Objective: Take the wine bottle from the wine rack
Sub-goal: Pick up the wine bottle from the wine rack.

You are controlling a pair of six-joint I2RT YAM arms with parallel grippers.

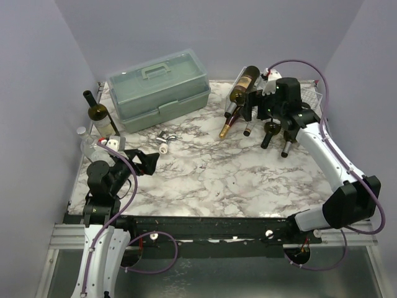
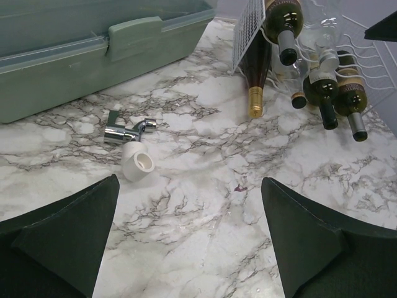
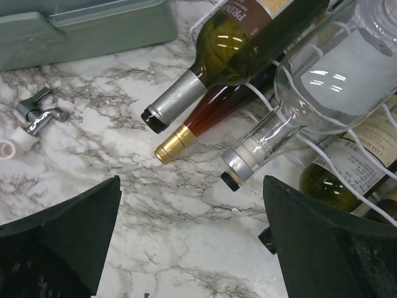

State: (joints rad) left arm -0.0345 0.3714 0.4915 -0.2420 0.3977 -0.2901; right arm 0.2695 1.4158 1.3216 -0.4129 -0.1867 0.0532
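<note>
From the top camera, the marbled worktop (image 1: pixel 205 180) carries the wine rack (image 1: pixel 313 99) at its far right corner; it is a white wire grid with several wine bottles (image 1: pixel 245 84) lying in it, necks pointing toward the near left, the topmost one tilted above the rest. The right arm's fingers (image 1: pixel 255 110) hang spread apart just over the bottle necks, gripping nothing. The left arm's fingers (image 1: pixel 147 160) sit high at the near left, well apart from the rack, equally spread and empty. A grey-green toolbox (image 1: pixel 158 90) stands at the far left with an upright dark bottle (image 1: pixel 99 115) near its left end; a chrome fitting (image 1: pixel 167 136) and a white pipe piece (image 1: pixel 162 149) lie in front of it.

In the left wrist view, the two dark fingers (image 2: pixel 62 242) stand wide at the lower corners with bare marble between them. The chrome fitting (image 2: pixel 127 130) and the white pipe piece (image 2: pixel 138 164) lie just beside each other ahead. The wine rack (image 2: pixel 248 25) shows at the upper right; an amber bottle (image 2: pixel 255 81) with a gold cap slants down so its mouth is at the worktop, and darker bottles lie to its right.

In the right wrist view, the fingers (image 3: pixel 335 248) are wide apart at the lower corners. Close ahead, a green bottle (image 3: pixel 205 74) with a silver foil neck lies just above the amber bottle (image 3: pixel 186 133). To their right a clear bottle (image 3: pixel 279 130) with a silver cap pokes out through the white wires. None of them touches the fingers.
</note>
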